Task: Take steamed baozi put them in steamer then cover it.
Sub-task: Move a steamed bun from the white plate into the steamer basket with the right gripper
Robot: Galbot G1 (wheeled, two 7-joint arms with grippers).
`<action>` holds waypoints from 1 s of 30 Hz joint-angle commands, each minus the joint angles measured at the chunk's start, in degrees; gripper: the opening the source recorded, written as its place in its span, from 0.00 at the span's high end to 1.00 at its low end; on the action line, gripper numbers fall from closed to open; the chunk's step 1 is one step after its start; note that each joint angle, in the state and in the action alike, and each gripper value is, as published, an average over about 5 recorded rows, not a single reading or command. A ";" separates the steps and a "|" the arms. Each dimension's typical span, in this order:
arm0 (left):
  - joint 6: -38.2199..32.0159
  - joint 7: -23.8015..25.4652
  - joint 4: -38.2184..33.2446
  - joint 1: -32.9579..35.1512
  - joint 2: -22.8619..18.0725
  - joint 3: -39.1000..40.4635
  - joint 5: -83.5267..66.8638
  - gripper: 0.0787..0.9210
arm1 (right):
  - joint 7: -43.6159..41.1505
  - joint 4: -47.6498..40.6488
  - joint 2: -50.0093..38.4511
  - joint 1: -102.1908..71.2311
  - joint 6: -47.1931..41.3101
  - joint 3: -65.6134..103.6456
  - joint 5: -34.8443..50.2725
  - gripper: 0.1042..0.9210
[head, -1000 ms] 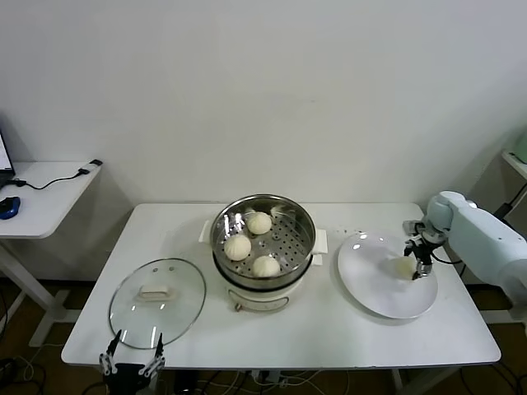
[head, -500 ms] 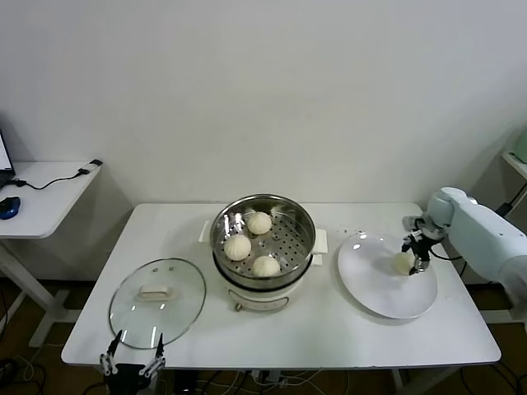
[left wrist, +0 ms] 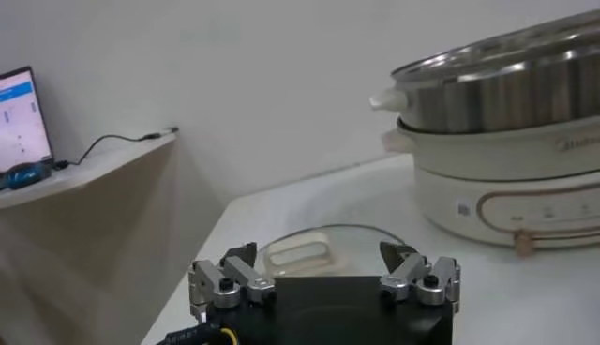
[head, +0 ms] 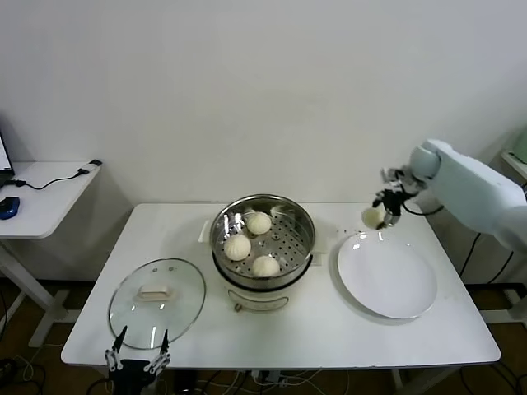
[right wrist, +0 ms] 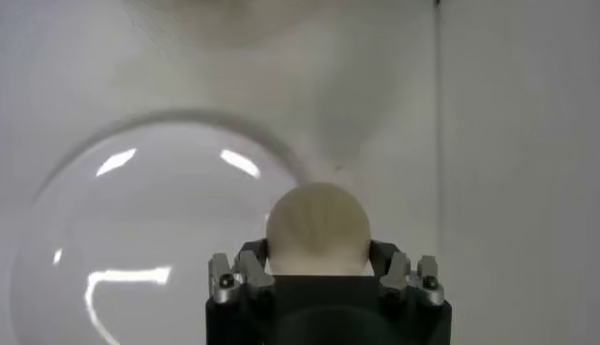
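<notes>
Right of centre in the head view, the right gripper (head: pixel 380 216) holds the last baozi (head: pixel 373 216) clamped above the plate (head: pixel 387 276); a slack pinch could drop it short of the steamer (head: pixel 263 239).

Plain white wall (head: pixel 263 90); white table (head: pixel 329 329); side desk (head: pixel 41 193) with laptop (left wrist: pixel 21 117)

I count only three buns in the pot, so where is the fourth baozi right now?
In the head view the fourth baozi is on the right, held in the right gripper above the far edge of the white plate, right of the steamer.
</notes>
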 commanded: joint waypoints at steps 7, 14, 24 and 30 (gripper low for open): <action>-0.74 -0.10 1.07 -1.04 0.47 1.72 -0.40 0.12 | 3.20 13.91 15.30 24.15 -11.46 -27.43 36.60 0.28; -1.16 -0.10 0.90 -1.07 0.20 1.97 -0.47 0.12 | 5.05 18.10 19.51 23.43 -13.61 -34.35 38.87 0.28; -0.84 -0.04 0.91 -1.48 0.17 1.69 -0.93 0.12 | 6.69 17.55 23.34 16.74 -14.35 -37.74 35.33 0.28; -0.60 0.01 0.89 -1.98 0.10 1.62 -0.86 0.12 | 6.93 16.62 24.59 14.89 -14.10 -38.95 35.21 0.28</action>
